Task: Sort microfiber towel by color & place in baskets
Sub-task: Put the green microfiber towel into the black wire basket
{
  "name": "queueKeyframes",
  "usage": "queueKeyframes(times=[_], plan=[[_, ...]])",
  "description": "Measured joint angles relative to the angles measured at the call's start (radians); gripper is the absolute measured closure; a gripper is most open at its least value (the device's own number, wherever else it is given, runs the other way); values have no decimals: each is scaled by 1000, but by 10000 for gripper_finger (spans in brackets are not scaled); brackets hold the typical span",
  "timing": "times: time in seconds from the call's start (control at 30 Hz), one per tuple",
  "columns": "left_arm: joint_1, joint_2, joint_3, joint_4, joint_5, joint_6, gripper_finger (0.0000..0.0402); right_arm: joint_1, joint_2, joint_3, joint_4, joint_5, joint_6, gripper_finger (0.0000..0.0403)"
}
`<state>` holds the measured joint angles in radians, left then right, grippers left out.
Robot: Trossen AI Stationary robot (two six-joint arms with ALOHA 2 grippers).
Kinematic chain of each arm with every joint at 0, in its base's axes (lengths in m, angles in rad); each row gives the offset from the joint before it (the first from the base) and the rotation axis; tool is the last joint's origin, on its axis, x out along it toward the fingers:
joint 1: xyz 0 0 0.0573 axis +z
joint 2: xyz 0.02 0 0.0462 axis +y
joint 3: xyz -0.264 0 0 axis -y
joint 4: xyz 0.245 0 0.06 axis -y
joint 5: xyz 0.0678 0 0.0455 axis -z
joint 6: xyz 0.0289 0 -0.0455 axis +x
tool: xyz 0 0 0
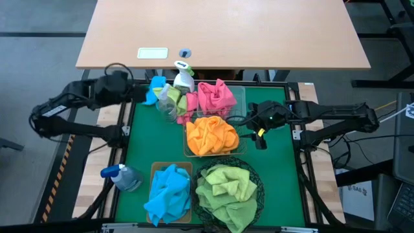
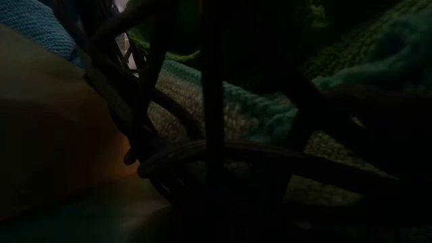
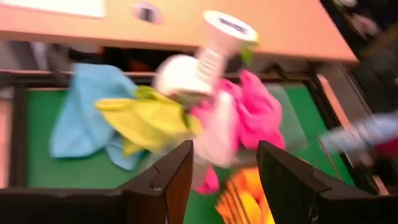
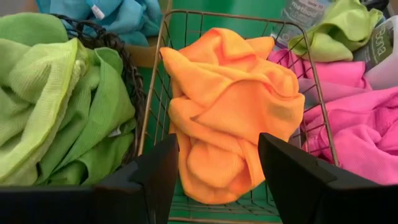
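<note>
1. The orange towel [image 1: 211, 134] lay bunched in a pale wire basket [image 4: 153, 93] at the middle of the green mat [image 1: 139, 142].
2. Pink towels [image 1: 216, 97] filled the clear basket [image 1: 240, 97] just behind it, toward the wooden table [image 1: 259, 32].
3. At the near edge, a blue towel [image 1: 168, 193] sat in the tan bin [image 1: 155, 169], and green towels [image 1: 225, 189] were heaped in the round black wire-mesh basket [image 1: 259, 188] beside it.
4. A loose blue towel [image 1: 156, 88] and a yellow-green towel [image 1: 173, 96] lay at the far edge of the mat, next to a white spray bottle [image 1: 183, 76].
5. Another spray bottle [image 1: 121, 176] stood upright near the tan bin.
6. The left gripper [image 1: 143, 94] hovered beside the loose towels, its fingers [image 3: 174, 174] partly open and holding nothing.
7. The right gripper [image 1: 253, 123] hung just beside the orange towel's basket, its fingers [image 4: 155, 171] also partly open and empty.
8. The low view was too dark to show more than basket wires and towel cloth.
</note>
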<state>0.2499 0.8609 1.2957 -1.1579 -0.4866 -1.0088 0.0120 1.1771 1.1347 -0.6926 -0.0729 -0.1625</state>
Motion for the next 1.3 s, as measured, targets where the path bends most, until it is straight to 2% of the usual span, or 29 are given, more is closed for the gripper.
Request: queueKeyframes(times=[0.1,0.27,0.53,0.7,0.97,1.07,1.3], plan=[[127,4,0,-2,24,30,231,0,4,0,5,0,0,182],[320,79,0,2,133,125,231,0,11,0,21,0,-25,182],[622,291,0,11,324,297,231,0,32,0,15,0,-56,182],[769,427,0,54,421,370,231,0,39,0,8,0,-56,182],[893,602,0,53,523,391,231,0,45,0,1,0,-55,182],[899,656,0,53,559,391,231,0,45,0,2,0,-55,182],[888,767,0,52,562,386,231,0,45,0,2,0,-53,182]])
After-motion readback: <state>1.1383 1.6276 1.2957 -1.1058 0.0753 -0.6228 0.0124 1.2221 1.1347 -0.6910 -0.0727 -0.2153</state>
